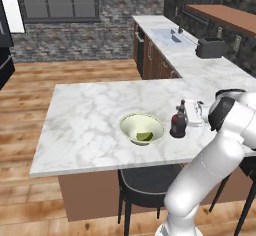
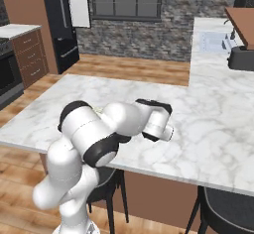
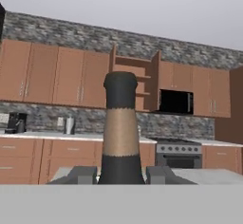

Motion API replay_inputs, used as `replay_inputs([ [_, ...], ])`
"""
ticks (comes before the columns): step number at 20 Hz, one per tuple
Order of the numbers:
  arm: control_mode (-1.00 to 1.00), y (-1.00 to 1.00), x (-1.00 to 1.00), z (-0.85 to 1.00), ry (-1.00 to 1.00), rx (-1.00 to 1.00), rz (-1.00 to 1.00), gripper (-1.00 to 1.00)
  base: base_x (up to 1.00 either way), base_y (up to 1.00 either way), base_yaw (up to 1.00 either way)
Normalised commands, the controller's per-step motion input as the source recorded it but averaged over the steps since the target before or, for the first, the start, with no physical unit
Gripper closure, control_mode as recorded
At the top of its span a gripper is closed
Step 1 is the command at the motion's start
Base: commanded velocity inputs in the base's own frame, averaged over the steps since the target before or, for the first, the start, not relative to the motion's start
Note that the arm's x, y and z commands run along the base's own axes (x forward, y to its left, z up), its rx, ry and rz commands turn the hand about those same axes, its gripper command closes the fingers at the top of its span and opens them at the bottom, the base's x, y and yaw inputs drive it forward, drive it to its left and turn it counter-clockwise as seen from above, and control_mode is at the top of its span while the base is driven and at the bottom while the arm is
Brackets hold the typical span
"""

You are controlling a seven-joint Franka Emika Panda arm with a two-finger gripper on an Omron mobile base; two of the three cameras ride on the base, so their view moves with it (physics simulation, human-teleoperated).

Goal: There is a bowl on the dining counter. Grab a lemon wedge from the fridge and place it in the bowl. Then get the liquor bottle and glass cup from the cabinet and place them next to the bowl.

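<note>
In the centre of the left base view the liquor bottle [image 1: 178,122] stands on the dining counter [image 1: 85,125] just right of the bowl [image 1: 141,128], which holds the lemon wedge [image 1: 145,136]. The fingers [image 3: 84,174] are clamped on the bottle.

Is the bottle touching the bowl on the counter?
Apart. In the left base view, the bottle stands to the right of the bowl, and a strip of bare marble counter shows between them.

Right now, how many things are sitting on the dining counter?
2, not counting what the bowl holds: the bowl with the lemon wedge in it, and the liquor bottle just right of it, at the gripper. The arm may hide more in the right base view.
</note>
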Motion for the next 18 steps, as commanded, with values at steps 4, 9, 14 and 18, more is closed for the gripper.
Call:
replay_inputs([
  [4,-1.00,0.00,0.02,-0.27,0.00,0.00,0.01,1.00,0.00,0.00,0.00],
  [9,-1.00,0.00,0.15,-0.17,0.00,0.00,0.00,1.00,0.00,0.00,0.00],
  [14,-1.00,0.00,0.27,-0.15,0.00,0.00,0.00,1.00,0.00,0.00,0.00],
  [18,-1.00,0.00,0.28,-0.18,0.00,0.00,0.00,1.00,0.00,0.00,0.00],
])
